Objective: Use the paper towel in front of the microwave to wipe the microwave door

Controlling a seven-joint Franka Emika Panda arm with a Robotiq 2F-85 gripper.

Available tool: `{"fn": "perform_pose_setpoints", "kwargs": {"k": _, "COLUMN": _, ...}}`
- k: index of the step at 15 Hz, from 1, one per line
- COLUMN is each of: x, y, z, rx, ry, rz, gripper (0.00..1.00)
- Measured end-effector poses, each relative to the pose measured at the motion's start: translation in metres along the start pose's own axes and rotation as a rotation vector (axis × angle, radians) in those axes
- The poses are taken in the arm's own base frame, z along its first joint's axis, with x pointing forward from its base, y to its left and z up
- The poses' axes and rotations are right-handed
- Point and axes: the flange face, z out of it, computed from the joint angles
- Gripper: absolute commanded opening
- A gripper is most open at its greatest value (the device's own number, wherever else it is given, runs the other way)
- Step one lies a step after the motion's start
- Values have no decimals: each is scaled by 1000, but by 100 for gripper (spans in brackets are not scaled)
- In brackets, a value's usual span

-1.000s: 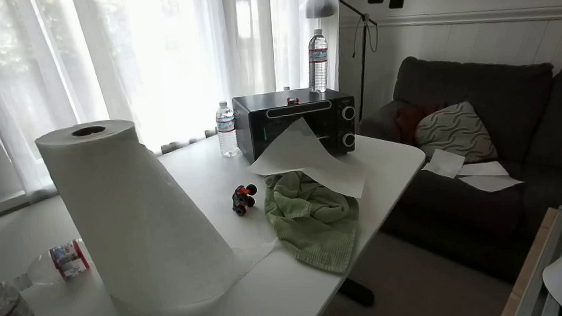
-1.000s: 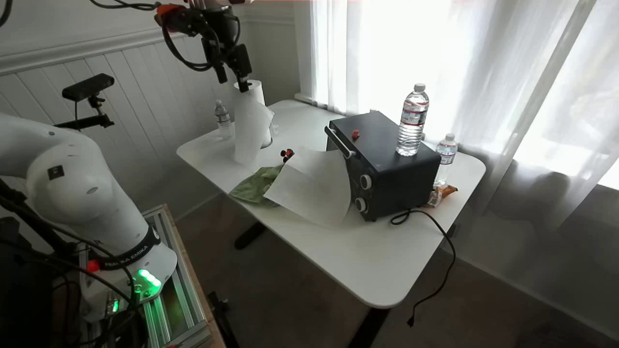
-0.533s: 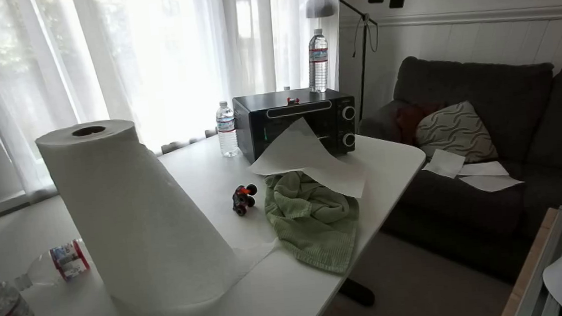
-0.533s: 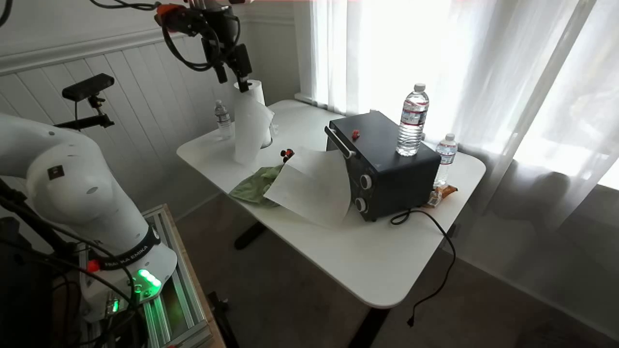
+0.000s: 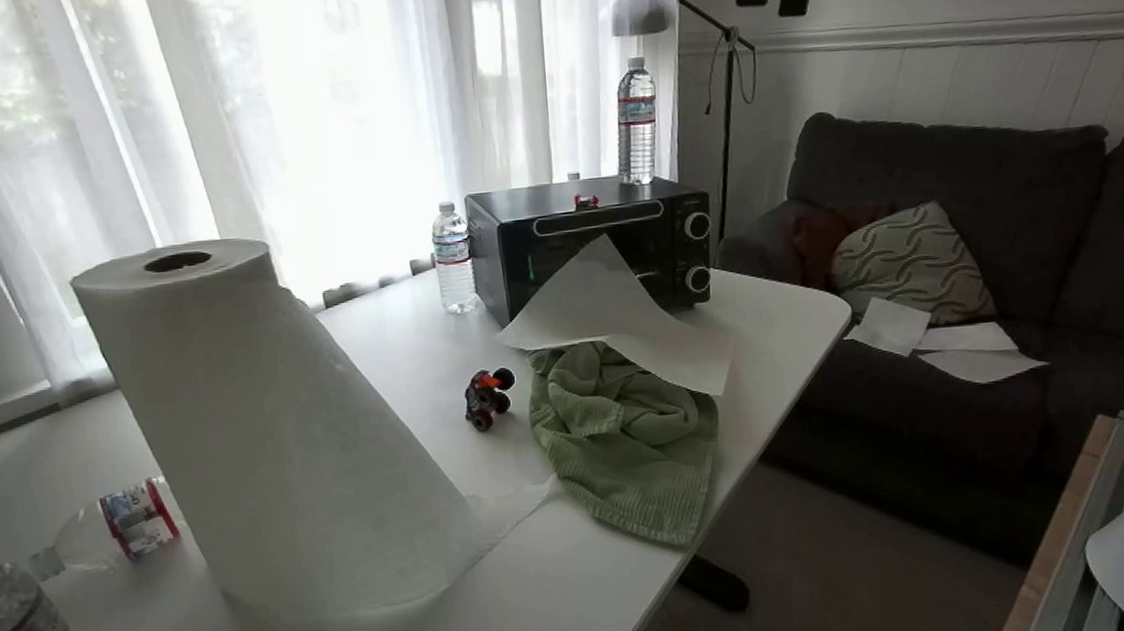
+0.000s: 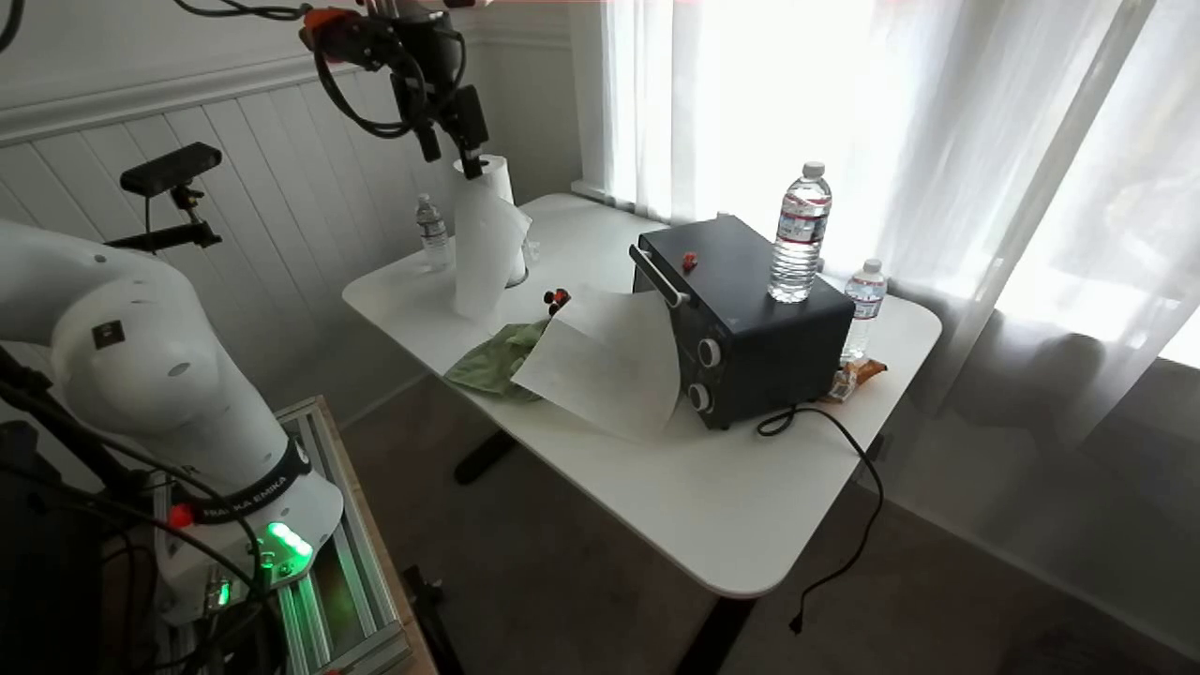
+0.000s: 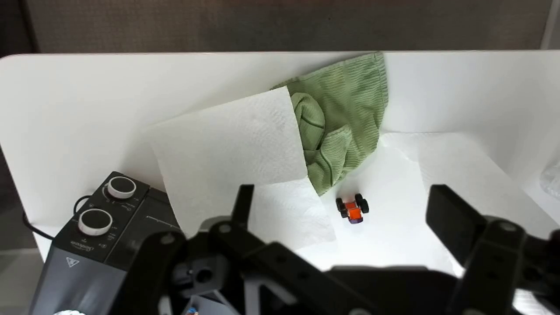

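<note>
The white bench [image 6: 712,506] and what it carries show no change over the last second in both exterior views, so the wipe, I judge, has not begun and the pick is still to be made. On the bench the black microwave [image 6: 741,319] sits with its door [image 5: 557,251] partly hidden in an exterior view. Just in front of it the loose paper towel [image 5: 613,322] rises in a bent peak before the door, its other part overlapping the green cloth [image 5: 628,451]; whether it touches the door I cannot tell. The hand [image 6: 452,165], likewise unmoved, hangs high above the bench, jaws wide apart, holding nothing. In the wrist view the paper towel lies well below it and mostly off toward the microwave, only one corner showing in the span between the jaws. The hand probably needs to shift toward the microwave as it comes down. Near that corner sits the toy truck [image 7: 352,210], showing about mid-span, so a straight descent might meet it instead.
</note>
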Motion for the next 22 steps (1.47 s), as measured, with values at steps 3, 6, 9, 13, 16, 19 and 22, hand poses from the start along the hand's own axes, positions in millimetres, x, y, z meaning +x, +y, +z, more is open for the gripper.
{"fn": "perform_pose_setpoints", "kwargs": {"k": 3, "x": 4, "y": 1, "z": 4, "rx": -2, "ry": 6, "rz": 1, "gripper": 100}}
{"fn": "perform_pose_setpoints", "kwargs": {"k": 6, "x": 19, "y": 6, "z": 25, "rx": 8, "ry": 0, "rz": 22, "gripper": 100}}
{"fn": "perform_pose_setpoints", "kwargs": {"k": 9, "x": 37, "y": 24, "z": 56, "rx": 35, "ry": -24, "rz": 96, "gripper": 100}}
{"fn": "perform_pose_setpoints", "kwargs": {"k": 13, "x": 60, "y": 53, "z": 99, "rx": 96, "ry": -35, "rz": 255, "gripper": 100}}
{"fn": "perform_pose_setpoints", "kwargs": {"k": 16, "x": 73, "y": 68, "z": 132, "rx": 119, "ry": -53, "rz": 404, "gripper": 100}}
{"fn": "perform_pose_setpoints", "kwargs": {"k": 19, "x": 80, "y": 75, "z": 166, "rx": 121, "ry": -94, "rz": 554, "gripper": 100}}
{"fn": "perform_pose_setpoints", "kwargs": {"k": 22, "x": 86, "y": 75, "z": 200, "rx": 100, "ry": -119, "rz": 704, "gripper": 100}}
